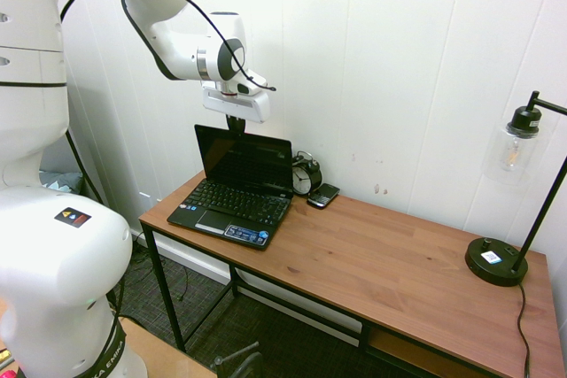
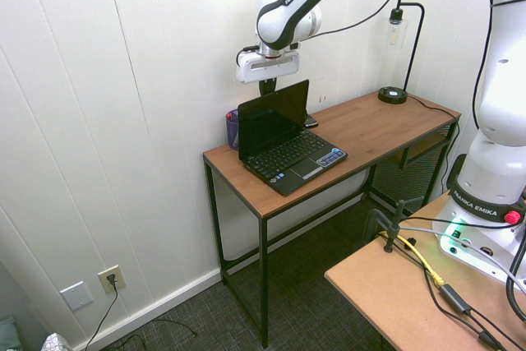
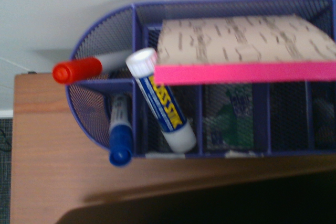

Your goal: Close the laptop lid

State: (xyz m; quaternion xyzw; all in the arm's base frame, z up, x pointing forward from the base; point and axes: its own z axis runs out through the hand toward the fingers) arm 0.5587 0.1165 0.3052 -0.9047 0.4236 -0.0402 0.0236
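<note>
One gripper hovering behind the raised laptop lid, fingers closed together, holding nothing. Lid standing up from its keyboard base at the wall-side end of the desk; organizer sitting behind it. Step in hand looks like lining up behind the screen; contact isn't clear. Next move is calling for pushing the lid's top edge forward, then pressing down, likely without dragging the laptop.

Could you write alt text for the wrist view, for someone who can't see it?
Purple mesh organizer seen close up, holding a red-capped marker, a blue-capped marker, a white-capped glue stick and a patterned item with a pink edge. It stands on a wooden desk by a pale wall.
</note>
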